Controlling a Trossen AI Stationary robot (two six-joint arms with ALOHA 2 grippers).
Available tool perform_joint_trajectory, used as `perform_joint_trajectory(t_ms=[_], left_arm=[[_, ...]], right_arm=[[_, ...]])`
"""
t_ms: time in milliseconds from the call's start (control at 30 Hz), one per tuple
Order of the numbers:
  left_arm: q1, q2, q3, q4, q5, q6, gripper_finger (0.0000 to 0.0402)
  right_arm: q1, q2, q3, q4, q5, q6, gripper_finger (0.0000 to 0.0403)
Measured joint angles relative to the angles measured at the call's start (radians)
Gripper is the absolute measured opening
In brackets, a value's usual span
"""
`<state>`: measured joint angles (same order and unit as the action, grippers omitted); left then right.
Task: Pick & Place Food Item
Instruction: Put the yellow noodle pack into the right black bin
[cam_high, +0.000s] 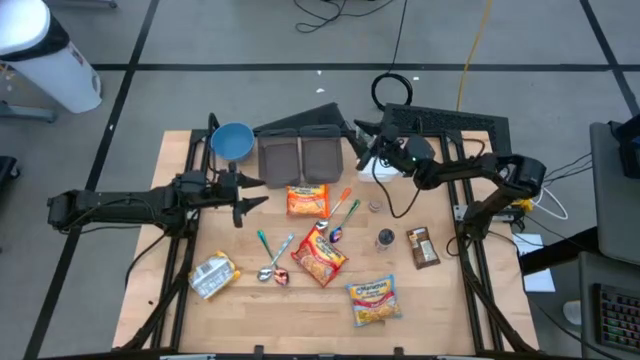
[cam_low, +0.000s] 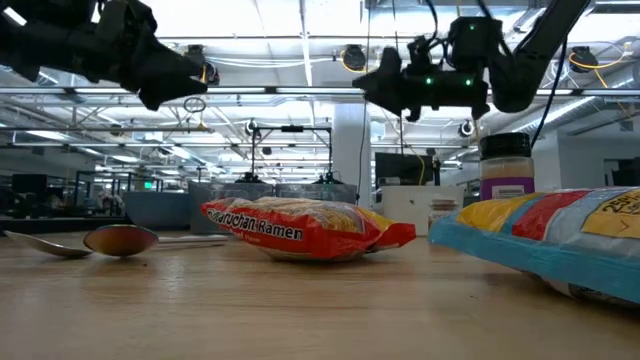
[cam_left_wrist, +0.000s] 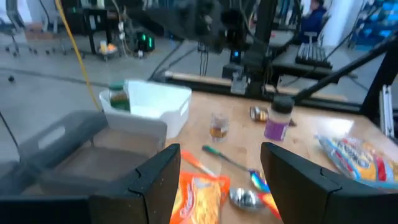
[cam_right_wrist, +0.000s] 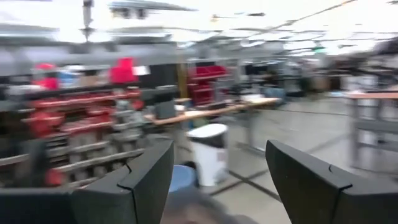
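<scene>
An orange ramen packet (cam_high: 307, 200) lies flat on the wooden table in front of two grey trays (cam_high: 300, 157). My left gripper (cam_high: 250, 198) hovers open and empty just left of that packet, above the table; its wrist view shows the packet (cam_left_wrist: 199, 193) between and beyond the fingers. My right gripper (cam_high: 358, 140) is open and empty, raised near the far edge beside the white bin (cam_high: 385, 162); its wrist view (cam_right_wrist: 221, 180) looks out into the room. Two more ramen packets (cam_high: 320, 255) (cam_high: 372, 300) lie nearer the front.
A blue bowl (cam_high: 232, 140) stands at the far left. A silver packet (cam_high: 213, 275), spoons (cam_high: 272, 262), a chocolate bar (cam_high: 423, 247), a spice jar (cam_high: 385, 238) and a small glass (cam_high: 375, 205) are scattered on the table. A keyboard (cam_high: 440, 122) lies on a desk at the right.
</scene>
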<state>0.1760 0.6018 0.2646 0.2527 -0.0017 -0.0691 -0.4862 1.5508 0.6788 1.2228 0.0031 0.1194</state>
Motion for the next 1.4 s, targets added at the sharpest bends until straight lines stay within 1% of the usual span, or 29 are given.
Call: perform_joint_trajectory(t_ms=[167, 267, 367, 500, 567, 700, 767, 867, 1000, 1100, 1133, 1233, 1400], left_arm=[[0.000, 0.000, 0.000, 0.011, 0.012, -0.058, 0.0230], [0.000, 0.000, 0.000, 0.011, 0.085, -0.065, 0.0230], [0.000, 0.000, 0.000, 0.011, 0.158, -0.056, 0.0230], [0.000, 0.000, 0.000, 0.006, 0.204, -0.066, 0.0230], [0.000, -0.001, 0.000, 0.004, 0.234, -0.082, 0.0230], [0.000, -0.002, 0.003, -0.009, 0.335, -0.127, 0.0230], [0.000, -0.002, 0.032, -0.088, 0.372, -0.142, 0.0230], [-0.005, -0.002, 0.118, -0.297, 0.367, -0.131, 0.0230], [-0.033, 0.000, 0.238, -0.583, 0.272, -0.090, 0.0230], [-0.060, 0.000, 0.316, -0.732, 0.213, -0.088, 0.0230], [-0.070, 0.000, 0.336, -0.771, 0.203, -0.092, 0.0230], [-0.106, 0.000, 0.380, -0.860, 0.186, -0.129, 0.0230], [-0.172, 0.001, 0.404, -0.959, 0.175, -0.238, 0.0230]], right_arm=[[0.038, -0.036, 0.000, 0.004, -0.219, 0.005, 0.0251], [0.081, -0.054, 0.000, -0.006, -0.307, 0.011, 0.0251], [0.137, -0.071, 0.000, -0.003, -0.322, -0.008, 0.0251], [0.208, -0.104, 0.000, -0.020, -0.321, -0.053, 0.0251], [0.236, -0.128, 0.000, -0.065, -0.319, -0.058, 0.0251], [0.272, -0.168, 0.000, -0.180, -0.318, -0.053, 0.0251], [0.285, -0.182, 0.000, -0.244, -0.317, -0.050, 0.0251], [0.304, -0.189, 0.000, -0.324, -0.316, -0.039, 0.0251], [0.332, -0.189, 0.000, -0.347, -0.313, -0.026, 0.0251], [0.359, -0.189, 0.000, -0.352, -0.260, -0.009, 0.0251], [0.368, -0.189, 0.000, -0.352, -0.239, -0.006, 0.0251], [0.390, -0.189, 0.000, -0.353, -0.232, 0.001, 0.0251], [0.418, -0.189, 0.000, -0.383, -0.233, 0.024, 0.0251]])
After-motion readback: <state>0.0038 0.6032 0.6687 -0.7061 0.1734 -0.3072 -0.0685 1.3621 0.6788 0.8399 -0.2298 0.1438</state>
